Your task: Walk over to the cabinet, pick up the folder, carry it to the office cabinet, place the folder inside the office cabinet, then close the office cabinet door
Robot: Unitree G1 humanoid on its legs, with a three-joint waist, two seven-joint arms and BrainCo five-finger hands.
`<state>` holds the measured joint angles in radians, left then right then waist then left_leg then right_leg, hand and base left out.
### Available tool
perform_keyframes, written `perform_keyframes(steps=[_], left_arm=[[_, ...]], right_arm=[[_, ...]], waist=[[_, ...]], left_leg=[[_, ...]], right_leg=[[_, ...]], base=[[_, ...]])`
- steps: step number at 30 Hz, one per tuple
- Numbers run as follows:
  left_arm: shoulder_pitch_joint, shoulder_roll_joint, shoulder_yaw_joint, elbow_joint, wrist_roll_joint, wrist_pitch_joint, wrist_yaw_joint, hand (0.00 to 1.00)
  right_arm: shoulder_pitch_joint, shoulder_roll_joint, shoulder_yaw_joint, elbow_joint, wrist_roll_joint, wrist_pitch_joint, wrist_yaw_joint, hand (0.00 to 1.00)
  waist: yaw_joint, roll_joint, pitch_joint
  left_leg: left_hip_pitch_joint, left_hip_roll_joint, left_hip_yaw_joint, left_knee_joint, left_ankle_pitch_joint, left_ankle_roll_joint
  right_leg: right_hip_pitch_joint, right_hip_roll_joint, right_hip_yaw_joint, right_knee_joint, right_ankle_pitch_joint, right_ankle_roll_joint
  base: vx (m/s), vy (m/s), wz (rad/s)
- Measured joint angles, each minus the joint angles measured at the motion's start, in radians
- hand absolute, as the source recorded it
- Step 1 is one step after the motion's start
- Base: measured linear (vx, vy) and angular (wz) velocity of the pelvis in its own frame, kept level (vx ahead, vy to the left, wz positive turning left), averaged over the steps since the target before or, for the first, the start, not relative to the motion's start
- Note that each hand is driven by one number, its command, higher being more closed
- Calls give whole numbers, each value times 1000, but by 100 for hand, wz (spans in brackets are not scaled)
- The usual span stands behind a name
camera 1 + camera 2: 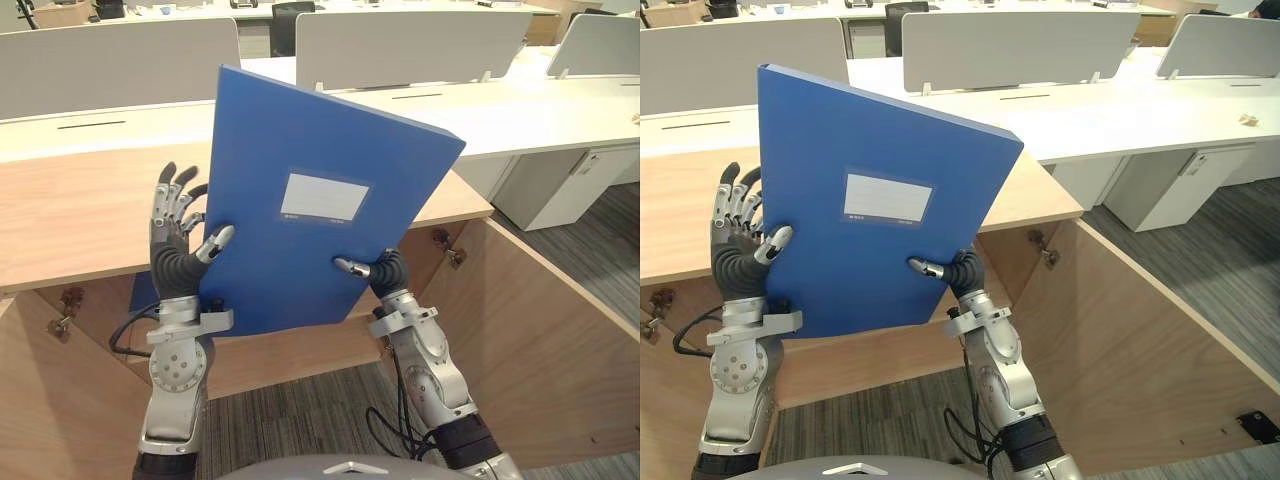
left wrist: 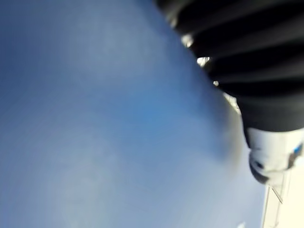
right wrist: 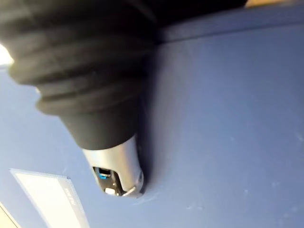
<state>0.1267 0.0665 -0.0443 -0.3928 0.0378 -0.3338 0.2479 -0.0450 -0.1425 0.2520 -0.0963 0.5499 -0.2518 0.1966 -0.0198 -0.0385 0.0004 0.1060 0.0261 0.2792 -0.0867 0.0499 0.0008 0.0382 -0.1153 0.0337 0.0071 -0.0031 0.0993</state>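
A blue folder with a white label is held upright and slightly tilted in front of me, above the open wooden cabinet. My left hand is opening at its left edge, thumb pressed on the front face and fingers reaching up beside that edge. At the lower right edge my right hand pinches it, thumb on the front, fingers hidden behind. The left wrist view shows the blue cover close up. In the right wrist view the thumb lies on the cover.
The cabinet's right door swings open toward me and the left door is open too. Behind stand white desks with grey dividers and a white drawer unit. Grey carpet lies to the right.
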Motion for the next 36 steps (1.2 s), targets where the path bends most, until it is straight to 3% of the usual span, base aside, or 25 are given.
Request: perform_keyframes(steps=[5,14,20,27,36], left_arm=[[55,-27,101,19,0,-2,13,0],[150,-90,322,78,-139,-1,51,0],[201,-119,348,166,-154,9,25,0],[245,-125,333,479,-153,87,-81,0],[209,-81,302,931,-143,144,-131,0]], right_arm=[[1,62,-41,-40,2,-6,-6,100],[2,101,-133,-147,-1,-47,-31,100],[2,101,-158,-152,-11,-47,-34,100],[30,96,-146,-154,-88,-46,-37,100],[48,80,20,-142,-171,-45,-53,100]], waist=[[9,1,-4],[25,1,-4],[33,3,-3],[54,6,3],[52,2,27]], left_leg=[[0,0,-14,0,2,-1],[-2,0,-46,0,2,-2],[-17,0,-69,0,5,-5],[-24,1,-93,0,6,-6],[-34,3,-95,0,5,-6]], right_leg=[[9,-1,-17,-2,0,0],[33,-4,-49,-14,-3,-2],[32,-5,-75,-14,-6,-1],[37,-5,-100,-6,-14,4],[29,-5,-101,-5,-17,3]], base=[[-26,-12,9],[-4,-8,10],[-4,-11,12],[4,-11,10],[1,-1,0]])
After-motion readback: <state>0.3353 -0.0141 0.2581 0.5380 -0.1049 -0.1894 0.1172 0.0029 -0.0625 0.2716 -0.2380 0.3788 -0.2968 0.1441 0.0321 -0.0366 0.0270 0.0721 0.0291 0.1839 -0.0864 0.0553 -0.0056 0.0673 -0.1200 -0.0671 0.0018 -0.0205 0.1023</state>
